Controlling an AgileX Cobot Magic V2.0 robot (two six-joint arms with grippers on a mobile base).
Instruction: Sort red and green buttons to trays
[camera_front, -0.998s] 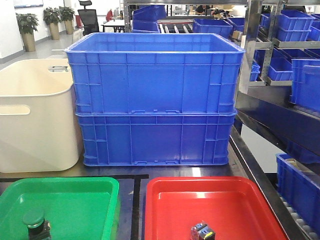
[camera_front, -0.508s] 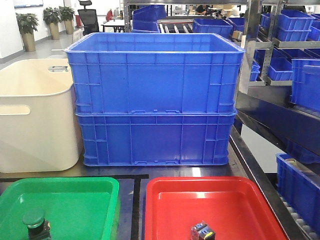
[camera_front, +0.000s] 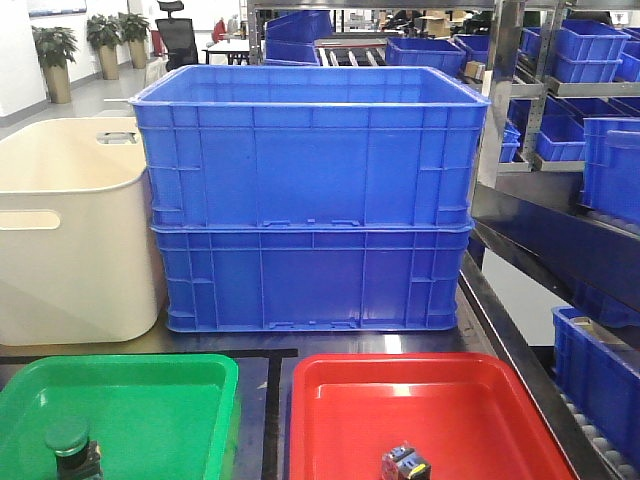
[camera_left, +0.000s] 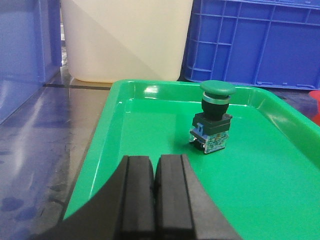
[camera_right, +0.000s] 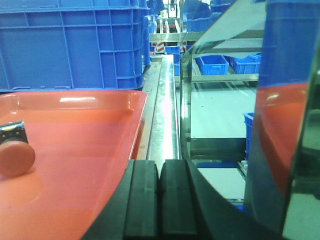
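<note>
Front view: green tray (camera_front: 150, 385) sits at lower left on the dark counter (camera_front: 265, 375), red tray (camera_front: 480, 400) at lower right, a narrow gap between them. Green button (camera_front: 70, 445) stands upright in the green tray near its front edge; red button (camera_front: 404, 463) lies in the red tray, also near the front, cut off by the bottom of the frame. Behind the trays, two blue crates (camera_front: 310, 200) stacked one on the other, with a cream tub (camera_front: 70, 230) just beside them on the left. Neither of my arms shows in this view. Left wrist view: my left hand (camera_left: 155, 197) hangs over the near end of the green tray (camera_left: 125, 130), fingers pressed flat together, nothing between them. Green button (camera_left: 214, 117) is ahead and a little right, well apart from the fingers, cap up. Right wrist view: my right hand (camera_right: 160, 197) is clenched the same way, empty, over the near right corner of the red tray (camera_right: 90, 130). Red button (camera_right: 12, 150) lies on its side at the far left of that tray, round cap toward me, partly cut off by the frame edge.
</note>
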